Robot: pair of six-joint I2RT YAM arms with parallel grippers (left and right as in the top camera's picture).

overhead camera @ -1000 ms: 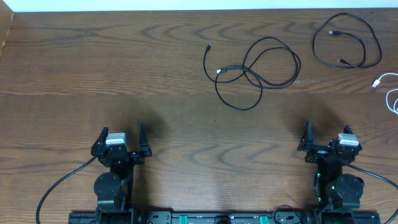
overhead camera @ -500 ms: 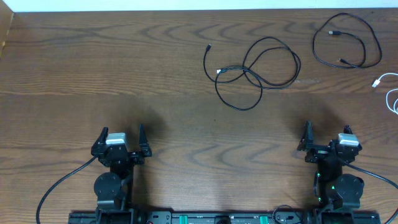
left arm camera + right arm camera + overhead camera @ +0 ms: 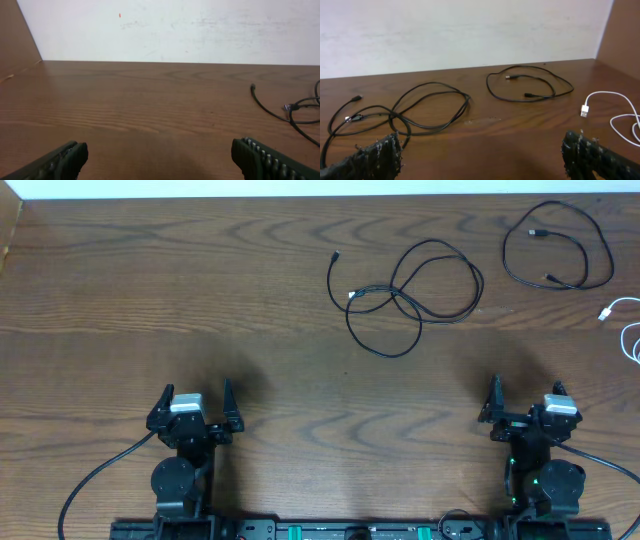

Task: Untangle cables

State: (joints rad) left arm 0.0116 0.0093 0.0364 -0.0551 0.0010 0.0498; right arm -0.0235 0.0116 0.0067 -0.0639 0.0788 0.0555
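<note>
The cables lie on a dark brown wooden table (image 3: 150, 290), all in its far right part. The looped black cable (image 3: 398, 293) is laid in overlapping loops that cross one another, with one end plug sticking out to its left. To the right of the looped black cable and a little farther back, apart from it, a second black cable (image 3: 548, 278) forms an open ring with both plugs inside. Farther right again, past that ring, a white cable (image 3: 610, 311) runs out of the overhead view, touching neither black one.

Behind the looped black cable the table ends at a plain white wall (image 3: 300, 187). A left side panel (image 3: 15, 40) of brown wood rises far to the left of the looped cable, and a right side panel (image 3: 622, 30) stands beyond the white cable.

Both arms sit folded at the near edge, well in front of the looped black cable. The left gripper (image 3: 194, 392) is in front and well to the left of it, the right gripper (image 3: 526, 390) in front and to the right. Each points toward the wall with its jaws spread wide and nothing between them.
</note>
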